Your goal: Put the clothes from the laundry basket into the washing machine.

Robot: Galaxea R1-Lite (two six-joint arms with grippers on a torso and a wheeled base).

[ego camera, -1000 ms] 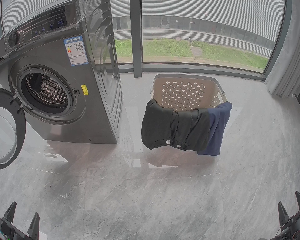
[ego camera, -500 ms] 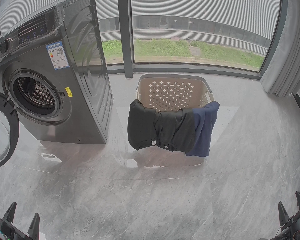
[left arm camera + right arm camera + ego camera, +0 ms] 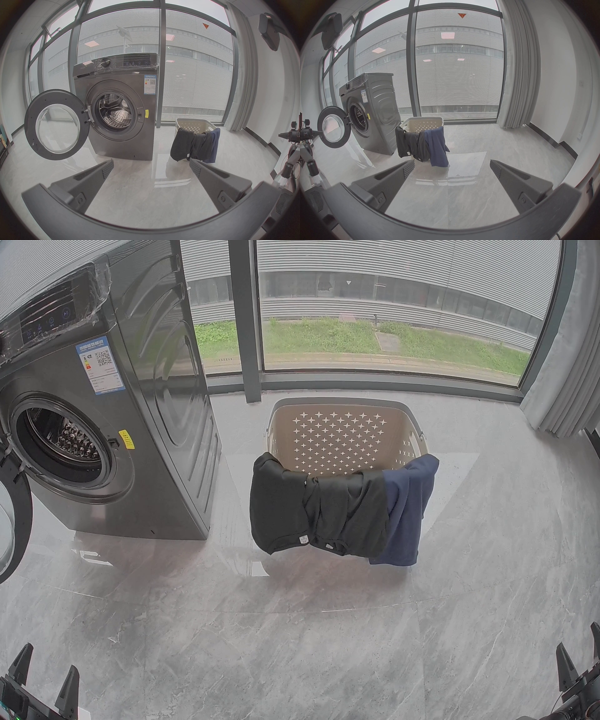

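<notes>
The job at this point looks like closing in on the laundry basket (image 3: 340,427); nothing is gripped yet. The left jaws and right jaws are both spread wide and empty, low and well short of the basket's near rim.

The clothes hang over that near rim: a black shirt (image 3: 281,505) toward the basket's left end, another dark piece (image 3: 350,515) beside it, and a blue garment (image 3: 406,509) at the right end, most of each dangling outside. The washing machine (image 3: 144,427) stands to the basket's left, its door (image 3: 56,125) swung open.

Get squarely up to the near rim first. Pinch one garment where it folds over the rim, since the cloth is thickest there. Lift straight up until the hem clears, because overlapping pieces may drag along and the light basket could tip.
</notes>
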